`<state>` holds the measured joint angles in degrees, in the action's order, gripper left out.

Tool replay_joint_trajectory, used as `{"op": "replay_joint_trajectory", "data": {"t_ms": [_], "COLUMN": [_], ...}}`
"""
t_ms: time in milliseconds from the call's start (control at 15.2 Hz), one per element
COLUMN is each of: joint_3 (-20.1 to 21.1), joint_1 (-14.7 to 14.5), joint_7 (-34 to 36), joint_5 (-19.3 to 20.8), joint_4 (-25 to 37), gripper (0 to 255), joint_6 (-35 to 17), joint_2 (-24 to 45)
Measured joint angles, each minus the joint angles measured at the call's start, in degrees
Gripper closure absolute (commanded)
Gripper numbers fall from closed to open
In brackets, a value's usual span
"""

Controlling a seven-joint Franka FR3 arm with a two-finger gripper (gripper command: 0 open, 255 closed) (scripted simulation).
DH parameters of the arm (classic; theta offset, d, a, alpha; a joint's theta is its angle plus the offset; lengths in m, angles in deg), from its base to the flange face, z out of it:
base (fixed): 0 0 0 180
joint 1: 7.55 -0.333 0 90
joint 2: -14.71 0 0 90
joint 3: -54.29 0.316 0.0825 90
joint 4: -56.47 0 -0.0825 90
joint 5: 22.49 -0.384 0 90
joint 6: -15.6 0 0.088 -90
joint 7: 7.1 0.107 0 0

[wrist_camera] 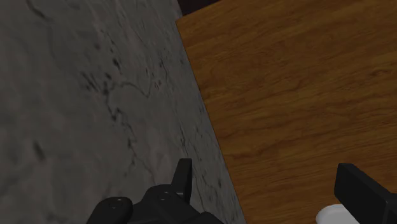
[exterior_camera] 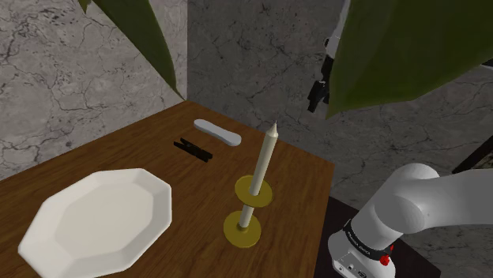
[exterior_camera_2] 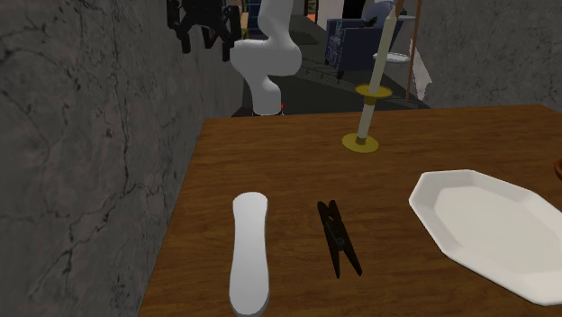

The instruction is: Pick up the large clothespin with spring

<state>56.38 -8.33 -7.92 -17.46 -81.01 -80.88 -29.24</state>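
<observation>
table (exterior_camera: 118, 154) is carrying a white plate (exterior_camera: 99, 221); hand (exterior_camera_2: 205, 38) is hovering high by the table's edge, fingers spread, gripping nothing. black clothespin (exterior_camera_2: 339, 237) is lying flat well apart from it, lengthwise alongside a white oblong piece (exterior_camera_2: 249, 252).

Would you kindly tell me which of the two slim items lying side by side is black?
The clothespin, on the plate's side; the rounded oblong beside it is white.
</observation>
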Motion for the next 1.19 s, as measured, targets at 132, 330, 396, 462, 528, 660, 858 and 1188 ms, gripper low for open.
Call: {"op": "replay_joint_trajectory", "data": {"t_ms": [132, 330, 396, 462, 528, 660, 858, 1188], "joint_3": [0.3, 2.3, 3.2, 4.1, 4.7, 6.4, 8.2, 11.9], "joint_1": [-0.2, -1.3, -1.9, -2.3, -2.6, -3.4, -4.1, -5.5], "joint_7": [0.2, 1.6, 2.3, 3.0, 3.3, 4.6, 5.6, 8.4], "joint_5": [-0.2, -1.1, -1.5, -1.9, -2.0, -2.5, -2.4, -1.8], "joint_4": [0.2, 0.2, 0.8, 1.5, 1.7, 3.0, 4.5, 8.8], "gripper": [0, 0, 0, 0, 0, 0, 0, 0], "joint_6": [-0.5, -4.1, -5.1, -6.1, -7.1, -9.0, -12.5, -16.5], "joint_2": [0.7, 4.6, 6.1, 7.8, 9.1, 12.3, 17.4, 26.0]}}
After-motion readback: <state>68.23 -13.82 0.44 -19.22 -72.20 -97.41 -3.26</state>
